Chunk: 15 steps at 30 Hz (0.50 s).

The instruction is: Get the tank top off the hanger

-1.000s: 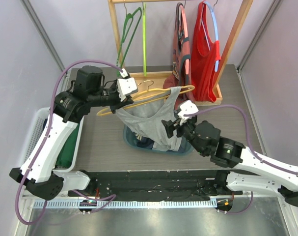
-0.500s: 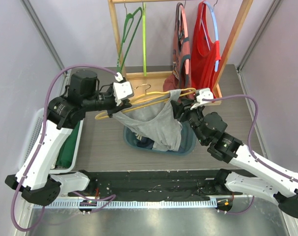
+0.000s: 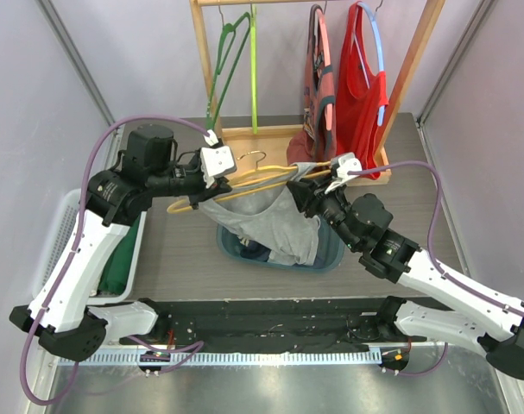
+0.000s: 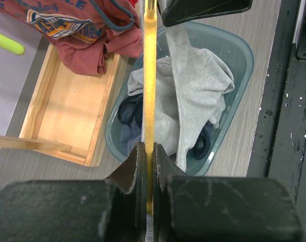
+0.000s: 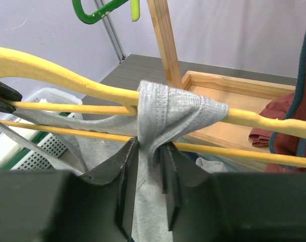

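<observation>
A grey tank top (image 3: pixel 266 216) hangs from a yellow wooden hanger (image 3: pixel 274 176) held above a teal basin. My left gripper (image 3: pixel 206 185) is shut on the hanger's left arm; in the left wrist view the yellow hanger (image 4: pixel 150 75) runs straight out from between the pressed jaws of the left gripper (image 4: pixel 147 151), with the tank top (image 4: pixel 193 75) drooping into the basin. My right gripper (image 3: pixel 299 191) is at the hanger's right shoulder. In the right wrist view the right gripper (image 5: pixel 146 151) pinches the grey strap (image 5: pixel 163 108) just below where it loops over the hanger (image 5: pixel 67 75).
The teal basin (image 3: pixel 332 257) holds grey and dark clothes. Behind it stands a wooden rack (image 3: pixel 408 78) with a green hanger (image 3: pixel 227 52) and red garments (image 3: pixel 356 103). A white basket (image 3: pixel 63 233) with green cloth sits at the left.
My right gripper moved a short way to the hanger's right shoulder and closed on the strap. The left arm kept its hold on the hanger, shifting only slightly.
</observation>
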### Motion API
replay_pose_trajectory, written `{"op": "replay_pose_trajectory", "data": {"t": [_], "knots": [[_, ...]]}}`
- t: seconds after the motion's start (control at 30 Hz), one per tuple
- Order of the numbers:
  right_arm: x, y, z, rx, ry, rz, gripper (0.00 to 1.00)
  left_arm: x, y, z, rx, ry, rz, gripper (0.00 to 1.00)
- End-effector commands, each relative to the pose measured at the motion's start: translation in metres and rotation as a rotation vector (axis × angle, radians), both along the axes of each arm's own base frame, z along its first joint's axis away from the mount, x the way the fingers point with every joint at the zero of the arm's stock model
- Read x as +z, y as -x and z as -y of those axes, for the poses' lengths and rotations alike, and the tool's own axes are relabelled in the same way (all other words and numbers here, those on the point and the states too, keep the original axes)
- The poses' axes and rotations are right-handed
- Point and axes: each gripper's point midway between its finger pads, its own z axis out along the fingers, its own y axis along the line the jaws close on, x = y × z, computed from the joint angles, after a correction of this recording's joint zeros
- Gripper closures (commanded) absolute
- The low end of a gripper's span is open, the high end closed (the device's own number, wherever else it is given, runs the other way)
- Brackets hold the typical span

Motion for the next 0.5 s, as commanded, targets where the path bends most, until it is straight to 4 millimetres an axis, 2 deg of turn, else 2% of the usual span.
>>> {"op": "replay_pose_trajectory", "data": {"t": [0.0,0.13,0.23,0.3,0.47], "knots": [[0.039,0.005,0.001,0.021,-0.104,0.059,0.82,0.019,0.006,0.004,-0.036,0.052,0.057,1.0],[0.045,0.007,0.013,-0.014,-0.094,0.061,0.98,0.018,0.006,0.003,-0.034,0.048,0.061,1.0],[0.054,0.008,0.033,-0.079,-0.095,0.077,0.99,0.015,0.006,0.001,-0.029,0.036,0.067,1.0],[0.062,0.007,0.056,-0.165,-0.11,0.095,0.99,0.014,0.007,-0.001,-0.028,0.032,0.066,1.0],[0.069,-0.004,0.096,-0.326,-0.089,0.107,0.99,0.012,0.011,-0.005,-0.026,0.022,0.069,1.0]]}}
